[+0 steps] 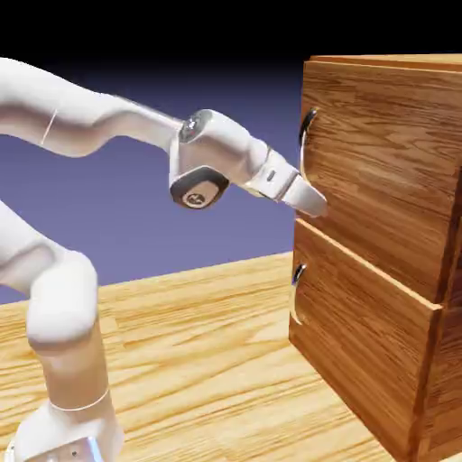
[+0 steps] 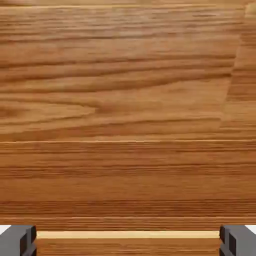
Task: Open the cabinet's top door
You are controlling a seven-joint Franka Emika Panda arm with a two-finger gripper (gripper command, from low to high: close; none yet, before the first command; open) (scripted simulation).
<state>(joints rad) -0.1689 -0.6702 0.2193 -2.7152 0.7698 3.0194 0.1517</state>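
Place: a rendered test scene, not a lived-in room, set up like a bare robot lab.
Backdrop: a plain blue-violet wall point(image 1: 198, 217) fading to black at the top, with no windows, shelves or fittings.
Counter: a pale wood-grain counter point(image 1: 198, 361) with even, repeating grain, flat and uniformly lit.
Furniture: one reddish-brown wood cabinet point(image 1: 388, 271) stands on the counter at the right, its panels sharp-edged and its grain looking painted on.
Machine: a smooth white robot arm point(image 1: 63, 316) rises at the lower left, glossy, with dark emblems on its joints.
Close view: filled mostly by wood grain, with two grey fingertips at the bottom corners.
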